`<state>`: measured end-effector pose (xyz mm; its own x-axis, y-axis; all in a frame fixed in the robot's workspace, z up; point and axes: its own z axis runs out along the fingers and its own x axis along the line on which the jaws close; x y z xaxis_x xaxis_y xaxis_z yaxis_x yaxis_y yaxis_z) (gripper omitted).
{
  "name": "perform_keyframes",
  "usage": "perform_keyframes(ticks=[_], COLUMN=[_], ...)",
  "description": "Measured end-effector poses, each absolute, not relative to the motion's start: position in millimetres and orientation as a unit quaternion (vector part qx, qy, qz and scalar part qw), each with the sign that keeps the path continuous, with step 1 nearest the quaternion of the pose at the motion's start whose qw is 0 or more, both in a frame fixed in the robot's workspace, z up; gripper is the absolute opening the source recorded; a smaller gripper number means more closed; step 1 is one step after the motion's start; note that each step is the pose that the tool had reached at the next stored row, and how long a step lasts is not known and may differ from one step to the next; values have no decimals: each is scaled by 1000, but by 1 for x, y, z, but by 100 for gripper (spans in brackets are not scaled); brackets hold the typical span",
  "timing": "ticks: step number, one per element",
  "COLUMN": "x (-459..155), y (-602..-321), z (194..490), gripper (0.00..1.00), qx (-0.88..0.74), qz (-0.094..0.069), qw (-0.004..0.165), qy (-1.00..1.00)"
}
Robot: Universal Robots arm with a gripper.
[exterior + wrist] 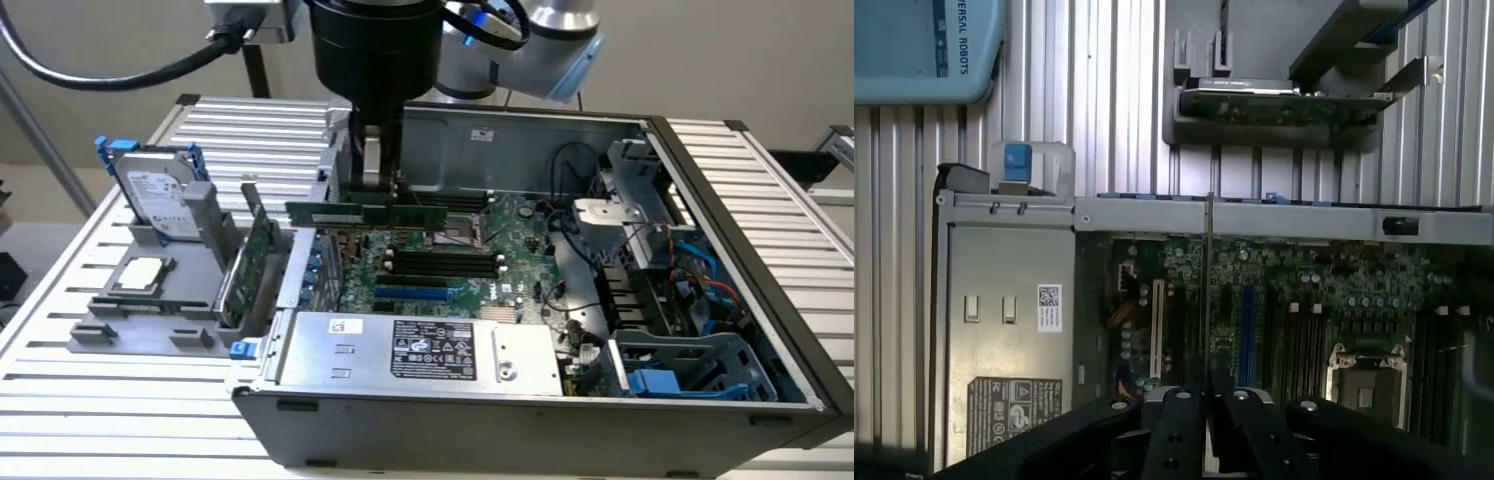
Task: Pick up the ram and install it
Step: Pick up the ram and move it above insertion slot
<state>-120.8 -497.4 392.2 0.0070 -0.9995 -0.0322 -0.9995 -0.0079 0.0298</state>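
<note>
Green and thin, the ram (320, 213) hangs level, pinched near its middle by the closed fingers of the gripper (378, 193). It is above the motherboard (514, 255), higher than the rim of the open computer case (747, 200). Under it run the black memory slots (434, 262), with a blue slot (420, 293) beside them and the processor socket (454, 232) close by. A silver power supply (400, 345) fills the case's near corner. Outside the case, a grey holder (134, 325) carries a hard drive (158, 195), a processor chip (140, 273) and an upright expansion card (254, 265).
</note>
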Motion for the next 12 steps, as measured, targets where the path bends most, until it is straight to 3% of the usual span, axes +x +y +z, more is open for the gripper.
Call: perform_keyframes(ticks=[12], x=[-76], y=[-477], z=[388], gripper=[0], qx=[-710], qz=[22], qw=[1], qy=[704])
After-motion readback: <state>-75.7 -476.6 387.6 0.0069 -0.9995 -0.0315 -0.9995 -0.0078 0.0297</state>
